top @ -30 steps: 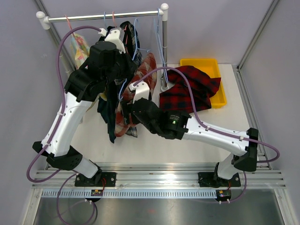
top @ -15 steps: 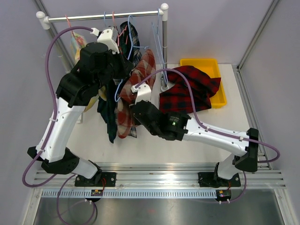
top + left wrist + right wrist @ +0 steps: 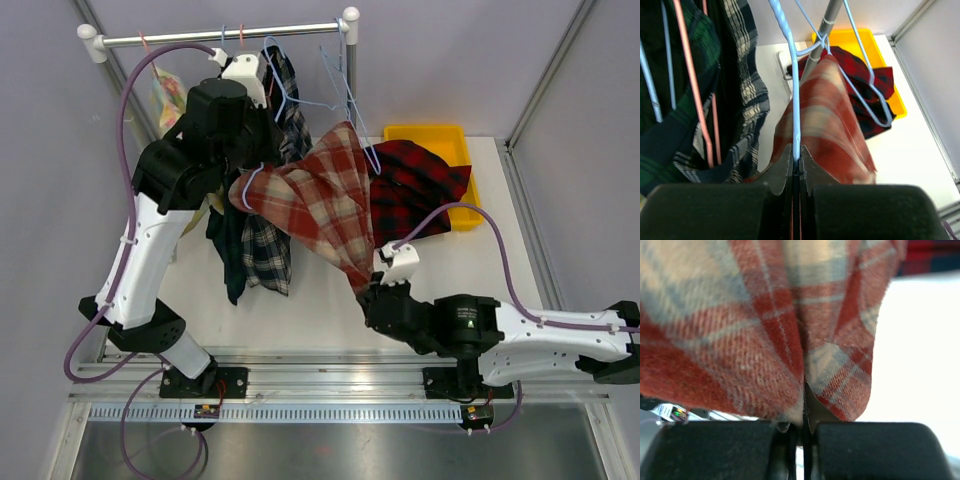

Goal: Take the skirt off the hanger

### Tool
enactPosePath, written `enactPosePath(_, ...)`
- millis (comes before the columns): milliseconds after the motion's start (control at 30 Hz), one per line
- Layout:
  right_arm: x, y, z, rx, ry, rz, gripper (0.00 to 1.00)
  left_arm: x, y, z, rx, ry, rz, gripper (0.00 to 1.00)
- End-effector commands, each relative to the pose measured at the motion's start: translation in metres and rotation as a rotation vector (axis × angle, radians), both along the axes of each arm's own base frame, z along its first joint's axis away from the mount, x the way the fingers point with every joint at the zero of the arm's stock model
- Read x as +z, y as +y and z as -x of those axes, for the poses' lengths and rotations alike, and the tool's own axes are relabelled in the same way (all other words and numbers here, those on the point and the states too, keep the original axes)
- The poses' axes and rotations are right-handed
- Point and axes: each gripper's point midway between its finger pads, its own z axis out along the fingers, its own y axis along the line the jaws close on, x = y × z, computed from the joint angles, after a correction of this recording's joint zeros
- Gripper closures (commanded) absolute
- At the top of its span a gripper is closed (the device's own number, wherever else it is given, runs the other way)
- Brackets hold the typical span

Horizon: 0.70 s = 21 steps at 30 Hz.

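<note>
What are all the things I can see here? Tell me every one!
skirt: one, red and cream checks, stretched between the two arms above the table
held hanger: one, light blue, below the rail
other hanger: at least one, light blue, right of the held one
dark garment: one, green and navy checks, hanging beside the left arm
flowery garment: one, yellow, near the rail's left end
clothes rail: one, silver with white ends, at the back
bin: one, yellow, back right of the table
checked garment: one, red and black, draped over the bin
table: one, white
left fingers: black, shut on the held hanger
right fingers: black, shut on the skirt's lower corner
</note>
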Motion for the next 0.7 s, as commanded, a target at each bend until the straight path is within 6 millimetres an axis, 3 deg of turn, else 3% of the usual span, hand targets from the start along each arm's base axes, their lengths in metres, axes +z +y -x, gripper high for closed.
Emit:
enactPosePath(0,-0.025,-0.045,0.010,-0.111,0.054,0.056,1.00,0.093,0.039,-0.014,0.166,-0.306,0.124,1.00)
enactPosePath(133,-0.015,-0.059,0.004,-0.150,0.014,0.064,1.00,0.084,0.037,-0.009,0.142,-0.284,0.124,1.00)
enactPosePath(200,0.000,-0.073,-0.006,-0.206,-0.041,0.078,1.00,0.077,0.035,-0.003,0.116,-0.261,0.129,1.00)
enactPosePath(333,0.032,-0.109,-0.024,-0.328,-0.165,0.108,1.00,0.042,0.024,0.019,0.015,-0.162,0.136,1.00)
enactPosePath(467,0.083,-0.151,-0.041,-0.441,-0.288,0.064,1.00,0.023,0.020,0.047,-0.056,-0.097,0.145,1.00)
enactPosePath(633,0.153,-0.171,-0.052,-0.422,-0.468,0.032,1.00,0.000,0.009,0.082,-0.168,-0.035,0.131,1.00)
enactPosePath(667,0.160,-0.181,-0.054,-0.398,-0.540,0.190,1.00,-0.008,0.010,0.085,-0.168,-0.019,0.115,1.00)
